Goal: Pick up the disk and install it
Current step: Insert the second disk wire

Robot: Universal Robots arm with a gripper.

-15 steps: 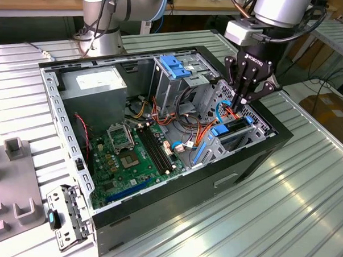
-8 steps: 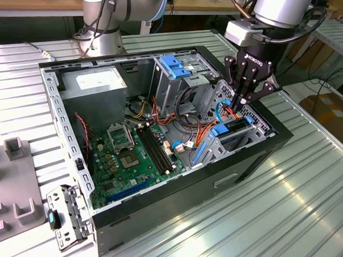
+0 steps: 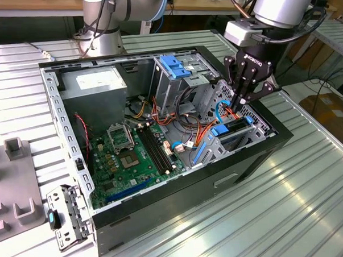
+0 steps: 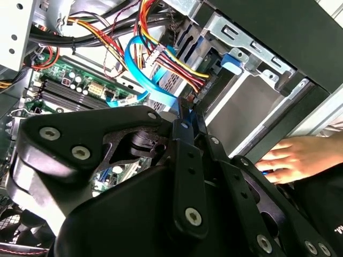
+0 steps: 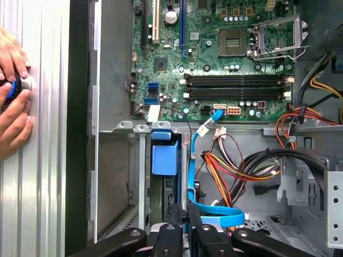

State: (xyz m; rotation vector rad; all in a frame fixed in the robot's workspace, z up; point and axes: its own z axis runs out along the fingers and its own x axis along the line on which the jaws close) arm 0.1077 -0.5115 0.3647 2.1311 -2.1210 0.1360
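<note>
The disk [image 3: 234, 128] stands on edge in the drive bay at the case's corner on the exterior view's right, a blue rail at each end. In the first wrist view its blue end piece [image 5: 164, 156] sits in the bay slot. My gripper [image 3: 241, 103] hangs beside the disk, shut, its tips by the blue cable and coloured wires. The black fingers [image 5: 174, 235] press together in both wrist views, with a sliver of blue at the gripper [image 4: 186, 113] tips.
The open computer case [image 3: 156, 207] lies on a ribbed metal table. Inside are the motherboard [image 3: 130, 155], a grey box [image 3: 96, 82], a metal cage with a blue bracket [image 3: 171, 66] and a blue flat cable [image 5: 214, 211] beside the fingers. A person's hand [image 5: 13, 107] rests outside the case wall.
</note>
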